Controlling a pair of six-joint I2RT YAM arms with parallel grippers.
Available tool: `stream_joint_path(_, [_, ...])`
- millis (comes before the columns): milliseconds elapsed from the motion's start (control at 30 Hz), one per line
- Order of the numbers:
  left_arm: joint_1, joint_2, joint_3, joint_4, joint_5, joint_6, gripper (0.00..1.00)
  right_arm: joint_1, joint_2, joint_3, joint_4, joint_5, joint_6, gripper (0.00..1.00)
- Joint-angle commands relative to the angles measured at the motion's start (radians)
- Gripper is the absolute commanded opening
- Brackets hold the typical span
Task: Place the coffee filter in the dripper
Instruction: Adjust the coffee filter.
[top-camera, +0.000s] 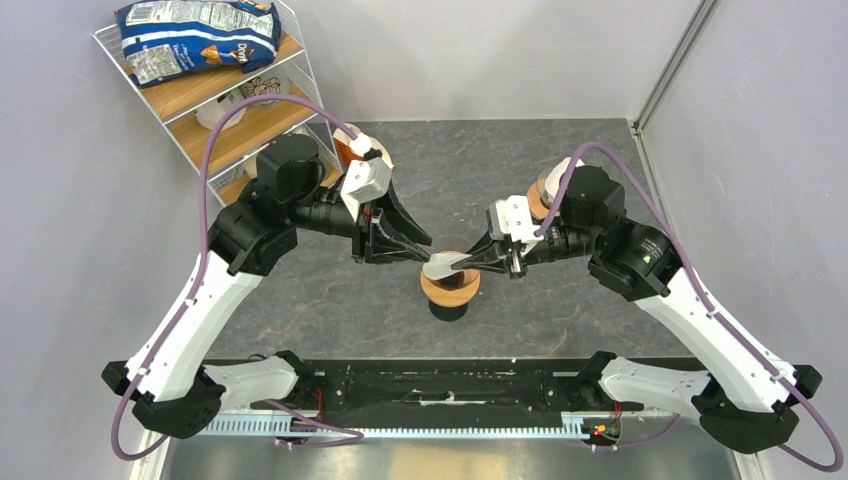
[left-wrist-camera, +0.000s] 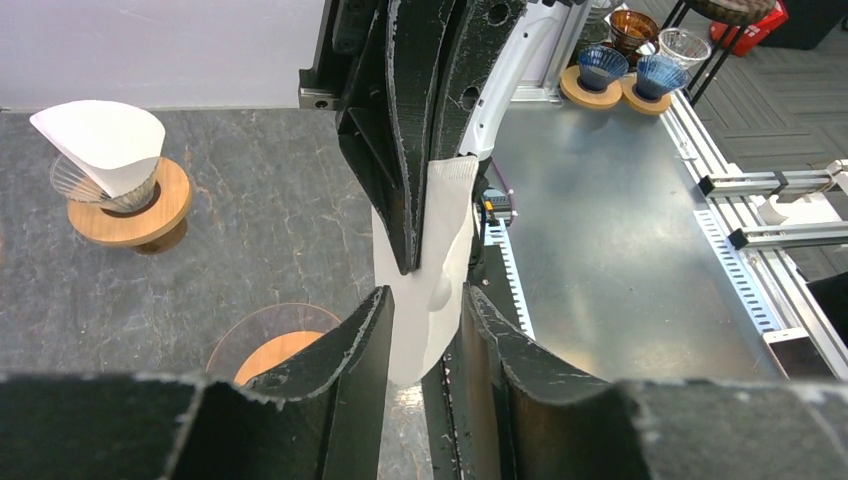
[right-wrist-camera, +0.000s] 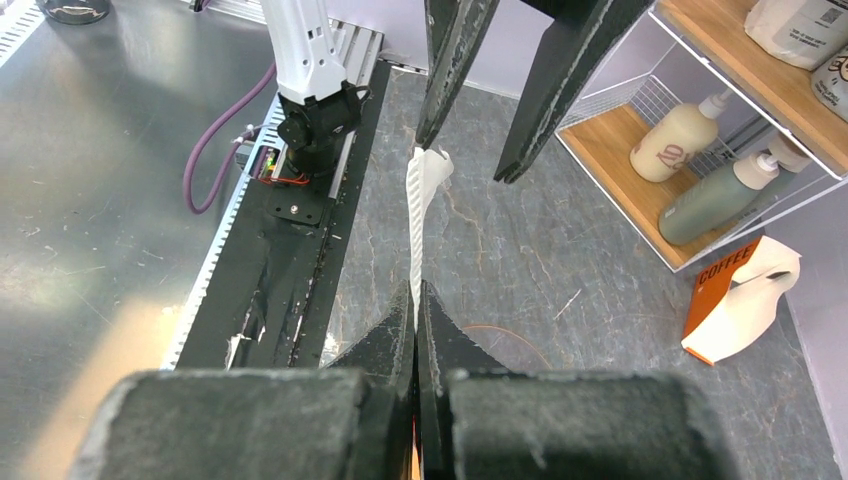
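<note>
right gripper (top-camera: 472, 262) is closed on the flat filter (top-camera: 440, 267), just over the dripper (top-camera: 450, 290). left gripper (top-camera: 424, 250), at its 10 o'clock, is open around the other edge. unopened, the filter may lie across the rim, or tear if pulled.

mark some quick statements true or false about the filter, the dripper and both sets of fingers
1. The right fingers are shut on the coffee filter. True.
2. The coffee filter sits inside the dripper. False: it is held in the air above it.
3. The left fingers stand apart around the filter's free end. True.
4. The orange coffee packet lies on the shelf. False: it is on the table beside the shelf.
5. A second dripper holds a paper filter. True.
</note>
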Motion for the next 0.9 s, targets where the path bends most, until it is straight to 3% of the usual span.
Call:
stream_joint_path(0, [-0.015,0.009,0.02,0.042,0.008,-0.011,0.37,0.005,0.006,0.031,0.036,-0.029,-0.014,0.0])
stream_joint_path(700, [-0.056,0.024,0.0,-0.05,-0.088,0.087,0.31,0.005,0.012,0.04,0.068,-0.044,0.043,0.0])
stream_joint_path(867, [-0.056,0.021,-0.011,-0.083,-0.03,0.116,0.32,0.005,0.015,0.041,0.068,-0.026,0.068,0.0])
